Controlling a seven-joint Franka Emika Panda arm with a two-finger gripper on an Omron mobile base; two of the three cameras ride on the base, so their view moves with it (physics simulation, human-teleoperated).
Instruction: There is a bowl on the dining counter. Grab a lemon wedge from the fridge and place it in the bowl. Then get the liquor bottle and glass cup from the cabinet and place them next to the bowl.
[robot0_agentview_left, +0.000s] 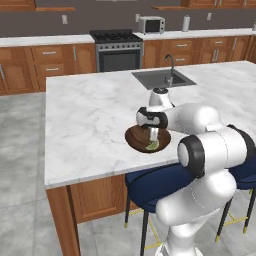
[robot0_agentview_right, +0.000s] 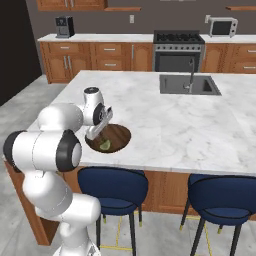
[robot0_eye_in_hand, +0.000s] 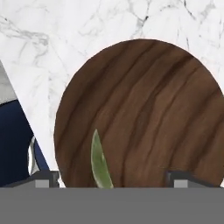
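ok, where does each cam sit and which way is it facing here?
Left base view: behind the arm's left, looking forward and down at the dining counter; arm rises lower right, open claw over the bowl.
Right base view: behind its right, same counter; arm lower left.
Hand view: on the hand, looking down into the bowl at the lemon wedge; fingertips at bottom.
Shared: both base views show bowl, sink, stove.

A shallow round dark-brown bowl with streaky wood grain (robot0_eye_in_hand: 144, 113) holds a yellow-green lemon wedge (robot0_agentview_right: 105, 145) on the white, grey-veined marble top of the island counter (robot0_agentview_left: 90, 120), above navy-blue cushioned stools (robot0_agentview_right: 112, 185).
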